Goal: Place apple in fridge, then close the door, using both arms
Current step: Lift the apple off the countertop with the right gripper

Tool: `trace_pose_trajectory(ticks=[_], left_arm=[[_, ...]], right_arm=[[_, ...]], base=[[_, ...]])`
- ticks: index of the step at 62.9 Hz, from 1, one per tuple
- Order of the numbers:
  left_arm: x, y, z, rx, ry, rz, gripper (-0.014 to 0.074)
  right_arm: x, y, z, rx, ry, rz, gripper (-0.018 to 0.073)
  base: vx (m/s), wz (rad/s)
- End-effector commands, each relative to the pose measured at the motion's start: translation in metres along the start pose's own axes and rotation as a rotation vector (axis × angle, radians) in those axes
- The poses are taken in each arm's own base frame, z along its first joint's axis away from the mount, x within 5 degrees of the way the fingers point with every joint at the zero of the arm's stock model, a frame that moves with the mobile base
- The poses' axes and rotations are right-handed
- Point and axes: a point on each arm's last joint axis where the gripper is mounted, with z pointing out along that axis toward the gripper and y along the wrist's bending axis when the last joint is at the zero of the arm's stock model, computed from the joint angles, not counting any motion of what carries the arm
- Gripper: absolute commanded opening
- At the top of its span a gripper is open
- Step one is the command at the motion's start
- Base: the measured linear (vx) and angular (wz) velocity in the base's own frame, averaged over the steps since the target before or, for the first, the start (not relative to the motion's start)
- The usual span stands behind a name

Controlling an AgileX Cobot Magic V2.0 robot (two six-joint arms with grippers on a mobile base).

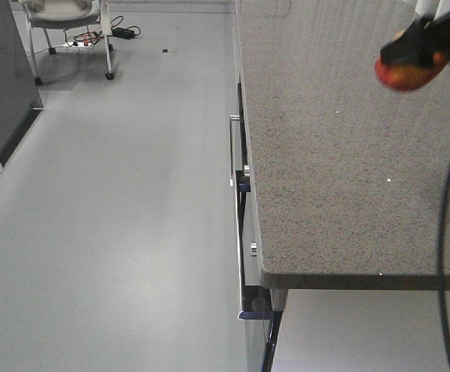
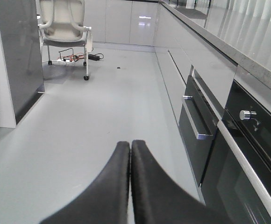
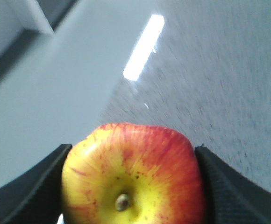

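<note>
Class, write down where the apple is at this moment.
The apple is clamped in the right tool, held over the speckled grey counter, near the top right corner of the front-facing view.

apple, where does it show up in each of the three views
Exterior front-facing: top right corner, the apple held by the right gripper over the speckled counter.
Left wrist-mounted: not in it; only the shut left gripper above the floor.
Right wrist-mounted: bottom centre, apple clamped in the right gripper.
Shared landmark: the speckled counter, on the right in all three.
</note>
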Motion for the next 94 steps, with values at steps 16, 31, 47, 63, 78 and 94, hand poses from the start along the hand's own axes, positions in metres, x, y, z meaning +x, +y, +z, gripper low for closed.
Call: trace_pose_trajectory(ticks=[16,31,47,63,78,94], left_arm=[[0.003,-0.002,0.001,0.032,-0.051,-0.002,-0.0006],[0.003,-0.002,0.001,0.032,-0.051,-0.002,-0.0006],[0.003,-0.002,0.001,0.032,-0.051,-0.002,-0.0006],[0.003,-0.002,0.001,0.032,-0.051,-0.002,-0.0006],[0.003,-0.002,0.001,0.032,-0.051,-0.002,-0.0006],[0.003,-0.002,0.001,0.032,-0.051,-0.002,-0.0006]], right_arm=[[-0.017,0.070,-0.119,-0.047,-0.203,-0.145,-0.0010],[-0.008,0.087,-0.137,-0.117,-0.155,-0.163,-0.0007],[-0.001,0.096,-0.142,-0.195,-0.103,-0.164,-0.0006],[-0.001,0.097,-0.142,-0.197,-0.104,-0.164,-0.0006],[-0.001,0.097,-0.142,-0.197,-0.104,-0.164,-0.0006],[-0.002,0.097,-0.142,-0.198,-0.105,-0.164,-0.0006]], base=[[0.00,0.00],[0.00,0.00],[0.00,0.00],[0.00,0.00],[0.00,0.00],[0.00,0.00]])
